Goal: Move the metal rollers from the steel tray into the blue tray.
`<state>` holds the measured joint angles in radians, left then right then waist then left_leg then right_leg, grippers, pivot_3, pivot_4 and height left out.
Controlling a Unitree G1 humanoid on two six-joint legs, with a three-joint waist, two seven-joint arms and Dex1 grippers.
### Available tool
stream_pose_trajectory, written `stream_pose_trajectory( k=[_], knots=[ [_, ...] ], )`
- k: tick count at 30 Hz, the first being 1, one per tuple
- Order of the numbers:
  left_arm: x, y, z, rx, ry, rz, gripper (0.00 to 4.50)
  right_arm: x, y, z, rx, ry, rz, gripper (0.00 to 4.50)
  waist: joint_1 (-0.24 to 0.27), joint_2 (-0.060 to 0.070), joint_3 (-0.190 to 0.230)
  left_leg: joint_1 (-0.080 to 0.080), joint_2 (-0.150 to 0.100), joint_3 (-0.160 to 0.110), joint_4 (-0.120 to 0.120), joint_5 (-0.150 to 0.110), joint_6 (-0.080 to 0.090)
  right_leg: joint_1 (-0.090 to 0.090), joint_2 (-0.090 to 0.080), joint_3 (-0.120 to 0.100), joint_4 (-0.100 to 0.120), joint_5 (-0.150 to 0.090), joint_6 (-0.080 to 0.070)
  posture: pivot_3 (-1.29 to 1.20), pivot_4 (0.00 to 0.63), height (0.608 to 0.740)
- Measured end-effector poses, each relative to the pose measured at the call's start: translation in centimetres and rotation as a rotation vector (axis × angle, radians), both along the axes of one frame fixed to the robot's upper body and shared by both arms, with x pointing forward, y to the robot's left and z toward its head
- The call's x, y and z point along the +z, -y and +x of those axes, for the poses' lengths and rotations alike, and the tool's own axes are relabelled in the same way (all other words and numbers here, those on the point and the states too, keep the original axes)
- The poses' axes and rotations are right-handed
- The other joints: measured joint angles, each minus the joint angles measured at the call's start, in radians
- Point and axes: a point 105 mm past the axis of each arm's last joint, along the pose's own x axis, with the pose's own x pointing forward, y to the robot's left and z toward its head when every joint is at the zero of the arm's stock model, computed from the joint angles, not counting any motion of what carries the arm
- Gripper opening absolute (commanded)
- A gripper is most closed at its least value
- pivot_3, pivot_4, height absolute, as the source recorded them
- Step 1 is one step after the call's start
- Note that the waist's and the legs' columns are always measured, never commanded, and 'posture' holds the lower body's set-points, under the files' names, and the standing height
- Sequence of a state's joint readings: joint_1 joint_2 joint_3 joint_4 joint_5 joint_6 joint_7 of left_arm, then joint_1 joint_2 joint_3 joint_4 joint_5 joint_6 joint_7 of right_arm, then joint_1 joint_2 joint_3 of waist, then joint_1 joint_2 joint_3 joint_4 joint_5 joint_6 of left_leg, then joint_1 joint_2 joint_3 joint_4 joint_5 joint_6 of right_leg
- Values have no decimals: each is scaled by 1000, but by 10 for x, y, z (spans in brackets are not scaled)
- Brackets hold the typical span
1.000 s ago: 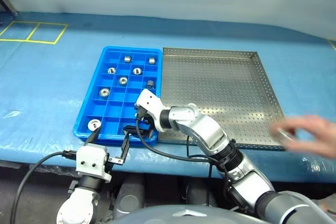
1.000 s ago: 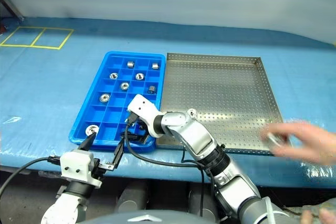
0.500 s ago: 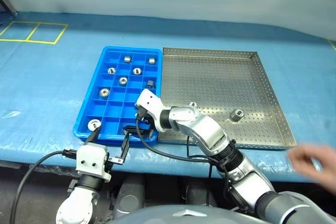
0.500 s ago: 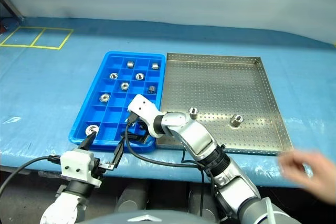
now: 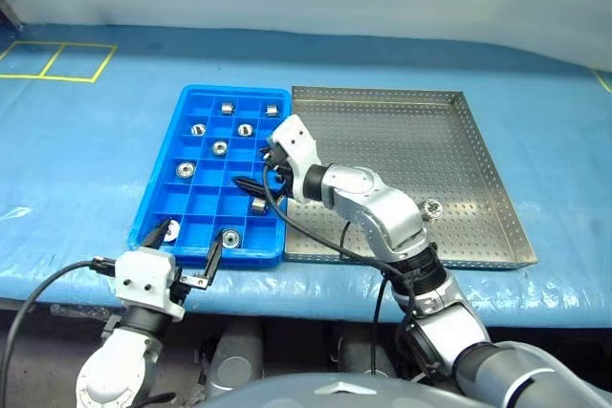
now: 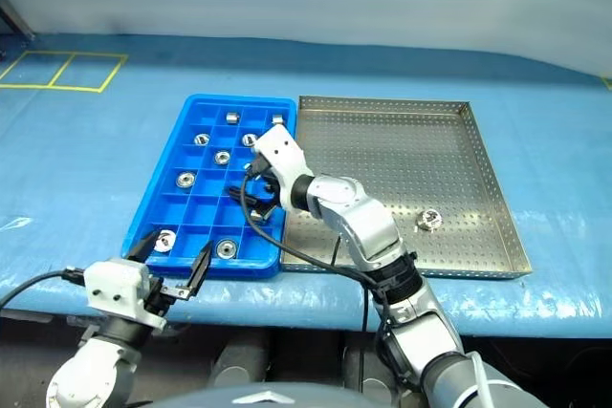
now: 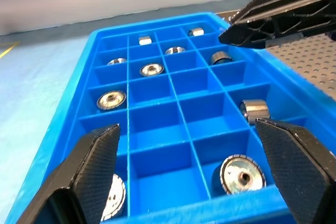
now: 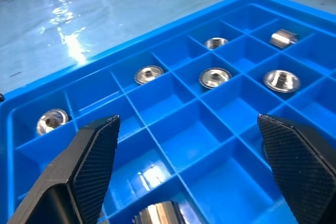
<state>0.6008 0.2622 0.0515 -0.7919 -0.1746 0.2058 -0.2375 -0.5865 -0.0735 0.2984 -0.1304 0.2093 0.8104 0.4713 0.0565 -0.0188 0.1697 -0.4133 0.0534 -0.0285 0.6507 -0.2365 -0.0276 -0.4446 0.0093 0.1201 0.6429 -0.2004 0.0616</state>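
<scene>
**Head views.**
- Right gripper (image 5: pixel 258 177): fingers spread, nothing between them. It had lifted from the near rim of the bright blue gridded plastic tray (image 5: pixel 153 200) to mid-tray, over its right column.
- Left gripper (image 5: pixel 185 246): fingers parted, empty, at the tray's near rim.
- The person's hand had gone.
- Small shiny silver metal rollers (image 5: pixel 219 148): ten in the blue tray, and two near ones had come into sight. One lay on the large perforated steel tray (image 5: pixel 478 155), at (image 5: pixel 432 207). A second one seen there earlier could not be found; the right arm covered that spot.

**Left wrist view.**
- Gripper (image 7: pixel 186 125) splayed.
- Ten rollers, one per compartment, the nearest partly behind a finger.
- The right gripper's black fingers (image 7: pixel 273 19) hung above the tray.

**Right wrist view.**
- Gripper (image 8: pixel 186 121) splayed.
- Seven rollers, the nearest cut off at the frame edge.
</scene>
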Motion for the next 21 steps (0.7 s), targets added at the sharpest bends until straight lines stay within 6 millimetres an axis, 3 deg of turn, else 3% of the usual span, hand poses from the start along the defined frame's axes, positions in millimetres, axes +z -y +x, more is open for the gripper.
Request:
stream_pose_trajectory(
  k=[9,15,21],
  knots=[
    [20,10,33,-106,39,31,4500,-4,65,18,-298,13,-42,4435,-62,0,0,0,0,0,0,0,0,1,0,0,1,0,0,34,150,740],
    [27,15,51,-159,45,53,4500,-11,90,14,-409,-5,-63,4435,-107,1,-1,2,0,-1,1,1,0,2,1,1,3,1,1,-38,150,740],
    [36,34,69,-275,65,48,4500,-20,115,9,-518,-26,-96,4435,-145,1,-1,1,-1,0,3,1,0,3,0,2,2,2,4,-99,150,740]
  ],
)
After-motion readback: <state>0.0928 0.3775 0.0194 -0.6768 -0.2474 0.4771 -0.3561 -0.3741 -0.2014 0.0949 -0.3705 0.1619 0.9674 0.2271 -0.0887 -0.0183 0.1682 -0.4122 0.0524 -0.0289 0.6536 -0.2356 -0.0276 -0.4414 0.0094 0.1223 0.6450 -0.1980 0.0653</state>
